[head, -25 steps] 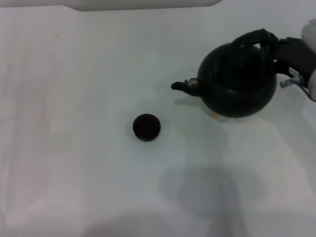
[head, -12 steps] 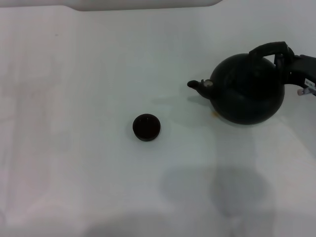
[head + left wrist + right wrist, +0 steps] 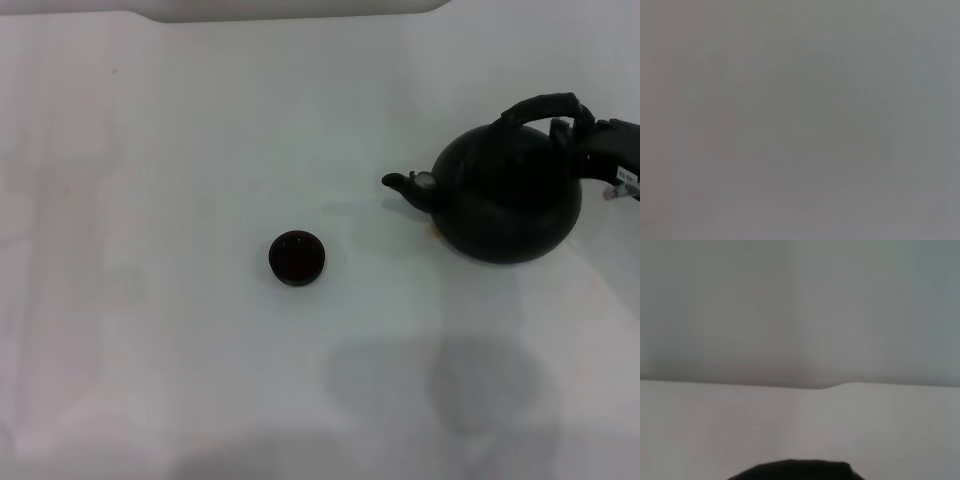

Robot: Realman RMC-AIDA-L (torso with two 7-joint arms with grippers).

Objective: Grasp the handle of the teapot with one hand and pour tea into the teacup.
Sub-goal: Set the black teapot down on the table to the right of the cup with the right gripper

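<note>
White tabletop (image 3: 150, 380), bare but for two dark vessels. Head view: right gripper (image 3: 583, 128) clamped on the handle (image 3: 540, 106), teapot (image 3: 508, 196) resting on the table just below it, spout away from the pincer toward the teacup (image 3: 297, 258), well apart. Open right gripper and let go of the handle. Left wrist view: blank grey, left gripper unseen. Right wrist view: dark teapot edge (image 3: 792, 470), table beyond.
</note>
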